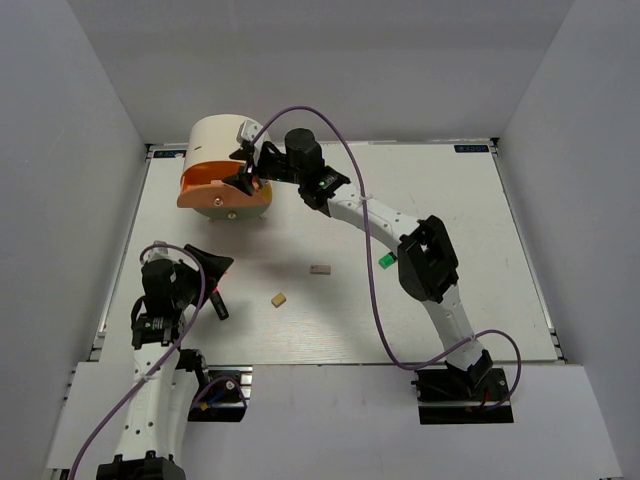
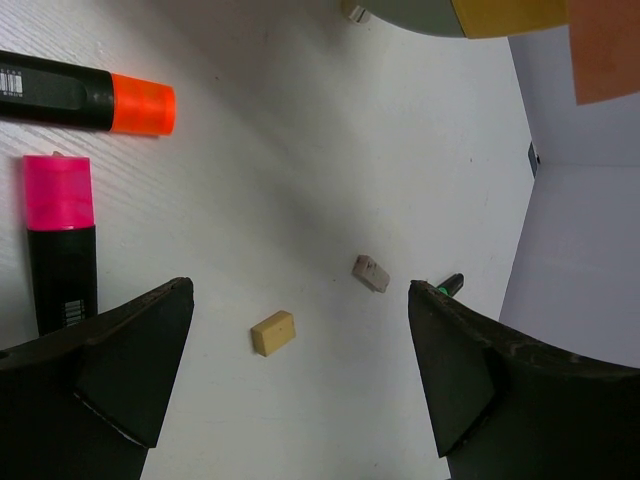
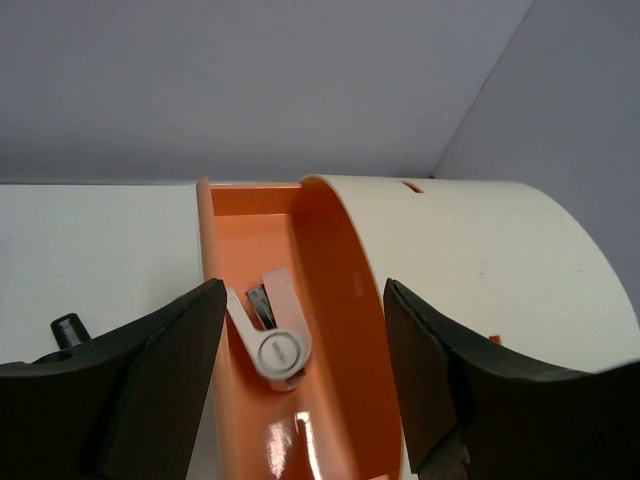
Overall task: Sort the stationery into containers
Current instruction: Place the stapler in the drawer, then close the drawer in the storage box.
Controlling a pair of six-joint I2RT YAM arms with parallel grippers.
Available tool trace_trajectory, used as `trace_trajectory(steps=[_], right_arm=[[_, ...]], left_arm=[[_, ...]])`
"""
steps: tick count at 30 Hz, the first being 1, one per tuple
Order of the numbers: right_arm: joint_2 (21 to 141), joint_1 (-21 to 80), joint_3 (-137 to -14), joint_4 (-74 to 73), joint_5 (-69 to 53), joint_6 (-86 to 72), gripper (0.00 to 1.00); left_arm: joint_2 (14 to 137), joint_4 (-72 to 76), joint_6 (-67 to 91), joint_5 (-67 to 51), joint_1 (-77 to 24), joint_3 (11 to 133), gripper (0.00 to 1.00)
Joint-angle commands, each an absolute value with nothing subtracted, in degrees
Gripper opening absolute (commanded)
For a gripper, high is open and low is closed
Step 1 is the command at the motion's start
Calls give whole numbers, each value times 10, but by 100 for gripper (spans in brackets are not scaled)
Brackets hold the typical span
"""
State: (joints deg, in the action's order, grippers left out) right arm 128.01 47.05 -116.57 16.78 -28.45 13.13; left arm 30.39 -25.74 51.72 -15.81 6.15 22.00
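We find the right gripper (image 3: 300, 385) wide open and empty above the pulled-out orange drawer (image 3: 330, 290), with a white clip-like piece (image 3: 272, 345) lying inside it. The left gripper (image 2: 300, 385) is likewise open and empty, and is the nearer to the tan block (image 2: 273, 332), which sits ahead between its fingers. The pink marker (image 2: 60, 240) lies to the left, its long axis pointing away.

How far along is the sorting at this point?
Done: one white clip-like piece lies in the open orange drawer. In hand: nothing; the right gripper hangs open over that drawer, and the left gripper is open and empty. Left: the orange-capped marker, pink-capped marker, green-capped marker, tan block and grey block lie on the table.
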Motion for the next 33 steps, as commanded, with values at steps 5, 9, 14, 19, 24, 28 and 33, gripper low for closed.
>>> trace_trajectory(steps=[5,9,14,19,24,28,33], right_arm=[[1261,473,-1180,208,-282,137,71],[1204,471,-1144,232,-281,136,63],[1142,458,-1076,212,-258,160,12],[1074,424,-1030,86,-224,178,1],[1059,363,-999,-97,-248,179,48],[989,306,-872,-105,-293,180,35],[929,273,-782,-98,-304,207,22]], left_arm=[[317,-212,526,-166,59,220,97],[362,-147,526,-171,59,231,92],[443,-66,521,-178,52,259,49],[524,-9,491,-209,52,315,38],[555,4,454,-221,52,363,54],[598,36,439,-226,52,386,58],[620,61,439,-240,52,399,61]])
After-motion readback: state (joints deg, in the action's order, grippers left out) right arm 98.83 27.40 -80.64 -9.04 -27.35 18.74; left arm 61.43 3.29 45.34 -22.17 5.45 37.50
